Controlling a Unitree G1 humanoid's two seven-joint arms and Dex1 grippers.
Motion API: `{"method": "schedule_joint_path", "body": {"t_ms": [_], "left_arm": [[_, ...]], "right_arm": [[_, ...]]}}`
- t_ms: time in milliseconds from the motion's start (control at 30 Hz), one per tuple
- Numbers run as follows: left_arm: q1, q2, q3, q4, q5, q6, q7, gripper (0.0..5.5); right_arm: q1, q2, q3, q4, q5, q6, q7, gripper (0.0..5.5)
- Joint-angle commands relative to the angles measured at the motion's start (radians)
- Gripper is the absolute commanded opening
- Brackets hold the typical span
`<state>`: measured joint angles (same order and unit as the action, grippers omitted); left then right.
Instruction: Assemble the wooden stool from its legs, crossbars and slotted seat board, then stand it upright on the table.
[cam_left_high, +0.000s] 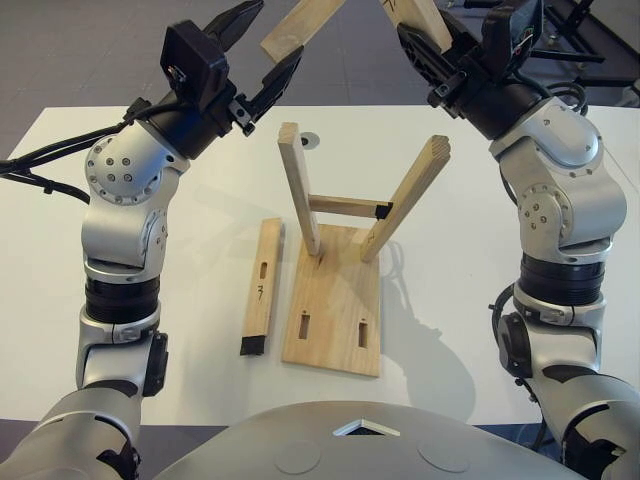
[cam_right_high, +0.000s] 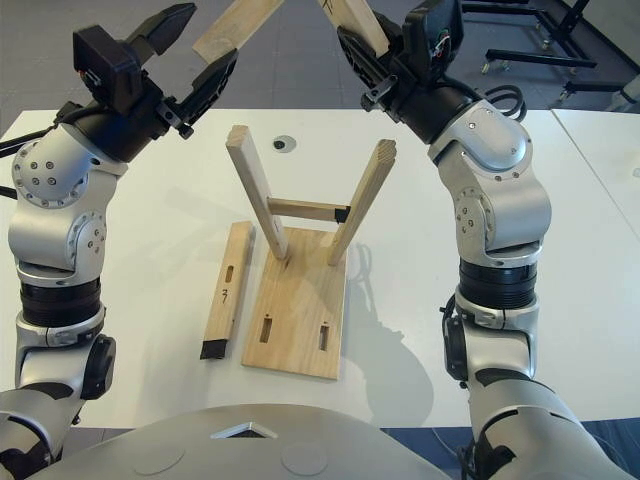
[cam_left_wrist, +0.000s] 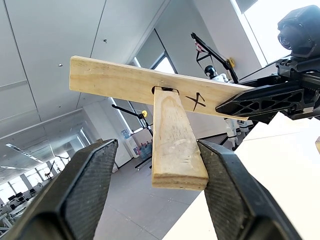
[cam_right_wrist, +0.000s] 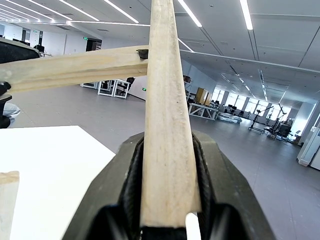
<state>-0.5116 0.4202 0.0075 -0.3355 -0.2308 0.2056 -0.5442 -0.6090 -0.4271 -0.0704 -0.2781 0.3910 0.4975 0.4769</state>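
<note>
The slotted seat board (cam_left_high: 335, 300) lies flat on the table (cam_left_high: 450, 330). Two legs (cam_left_high: 300, 185) (cam_left_high: 405, 200) stand tilted in it, joined by a short crossbar (cam_left_high: 345, 207). A loose leg (cam_left_high: 262, 290) lies just left of the board. High over the far side, my right gripper (cam_right_wrist: 167, 145) is shut on another leg (cam_right_wrist: 167, 100). A second crossbar (cam_left_wrist: 175, 140) is plugged into that leg's slot. Its free end sits between the fingers of my left gripper (cam_left_wrist: 156, 147), which is open; one finger (cam_left_wrist: 235, 200) touches the wood, the other stands apart.
A round grommet hole (cam_left_high: 305, 141) sits in the table behind the standing legs. Bare tabletop lies to the left of the loose leg and to the right of the board. Beyond the table's far edge is grey floor with a black frame (cam_left_high: 580, 40).
</note>
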Motion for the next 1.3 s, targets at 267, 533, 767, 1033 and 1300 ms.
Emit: {"method": "schedule_joint_path", "body": {"t_ms": [267, 533, 767, 1033, 1300], "left_arm": [[0.001, 0.001, -0.003, 0.015, 0.002, -0.012, -0.004, 2.85], [-0.002, 0.004, -0.002, 0.009, 0.004, -0.009, 0.0, 2.85], [-0.002, 0.008, 0.0, 0.006, 0.004, -0.006, -0.002, 2.85], [0.003, 0.013, 0.007, 0.011, 0.003, -0.009, -0.005, 2.85], [0.001, 0.014, 0.009, 0.017, 0.004, -0.014, -0.007, 2.85]], "right_arm": [[0.01, -0.025, -0.002, 0.003, -0.016, -0.017, 0.022, 1.12], [0.018, -0.032, -0.001, 0.004, -0.014, -0.011, 0.031, 1.12], [0.028, -0.039, -0.001, -0.003, -0.019, -0.012, 0.035, 1.12], [0.035, -0.042, 0.003, -0.004, -0.025, -0.015, 0.038, 1.12], [0.035, -0.045, 0.001, 0.003, -0.033, -0.024, 0.043, 1.12]]}}
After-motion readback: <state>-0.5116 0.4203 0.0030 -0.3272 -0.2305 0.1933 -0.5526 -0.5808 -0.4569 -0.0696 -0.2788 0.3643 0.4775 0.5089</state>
